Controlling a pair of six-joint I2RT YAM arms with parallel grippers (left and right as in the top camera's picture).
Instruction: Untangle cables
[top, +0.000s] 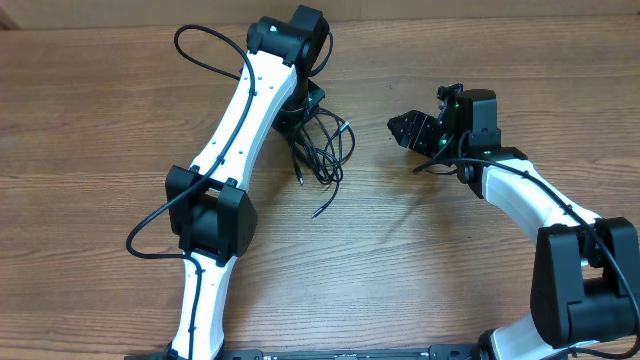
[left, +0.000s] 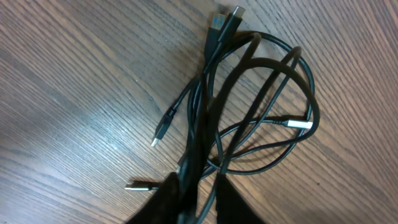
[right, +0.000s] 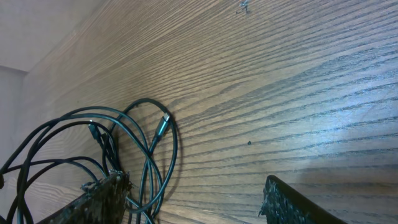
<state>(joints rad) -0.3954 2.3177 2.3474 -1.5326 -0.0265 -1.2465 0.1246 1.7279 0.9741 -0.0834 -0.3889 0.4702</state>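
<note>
The cables (top: 322, 150) are thin black cords hanging in a tangle of loops over the wooden table, just below my left wrist. In the left wrist view the cables (left: 261, 118) fan out in overlapping loops, and a bunch of strands runs down between the fingers of my left gripper (left: 196, 176), which is pinched on them. My right gripper (top: 398, 130) hovers to the right of the tangle, apart from it. In the right wrist view my right gripper (right: 199, 199) is open with bare wood between its fingers, and the cables (right: 161, 126) loop beside its left finger.
Loose plug ends stick out of the tangle: a silver plug (left: 301, 124) on the right, a small one (left: 160, 132) on the left, another (left: 140, 185) by my left finger. A thicker arm wire (top: 200, 40) arcs beside the left arm (top: 245, 110).
</note>
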